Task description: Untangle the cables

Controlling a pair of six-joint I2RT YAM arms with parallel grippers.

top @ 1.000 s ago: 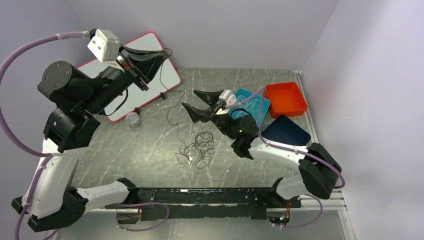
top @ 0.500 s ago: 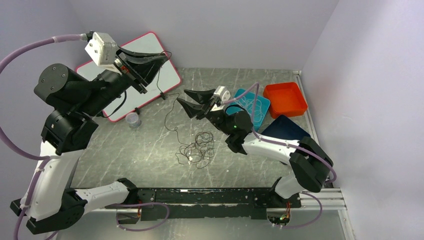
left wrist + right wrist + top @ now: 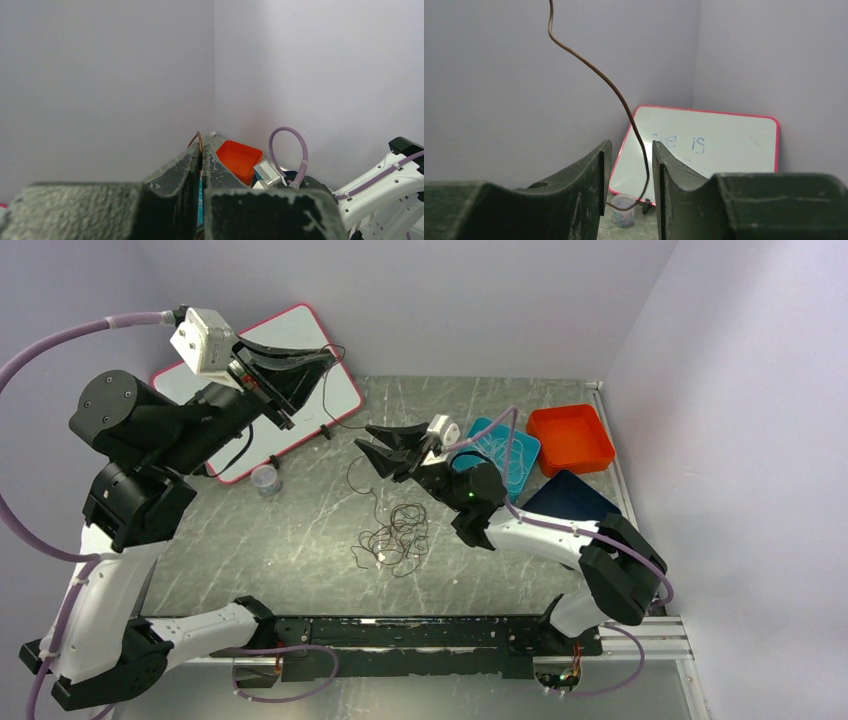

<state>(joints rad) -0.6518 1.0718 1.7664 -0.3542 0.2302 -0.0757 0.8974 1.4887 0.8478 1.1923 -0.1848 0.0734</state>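
The left jaws were raised at the far left, above the whiteboard point(image 3: 345, 400), and were clenched on one thin brown strand point(image 3: 199, 137) that poked out just past their tips. From there the strand point(image 3: 321, 390) dropped across the board's right edge to the desk point(image 3: 300, 540) and trailed toward the near side, where the rest of the cables point(image 3: 397, 538) lay in a loose dark heap around mid-desk. The right jaws hung just beyond that heap, tips pointing left; they stood a little apart with the strand point(image 3: 624, 102) running down through the gap, nearer one side, and seemingly not pinched yet. The likely step was a second grip lower on the same strand so it could be drawn free. Several things could spoil that. A wire this thin might slide out of the gap as the right jaws closed, leaving them clenched on nothing. A pull with the heap still looped around the strand would probably tighten the knot or drag the whole heap along. The strand might also slip from the left jaws under tension, or catch on the board's edge or the small cup point(image 3: 265, 480) near it.
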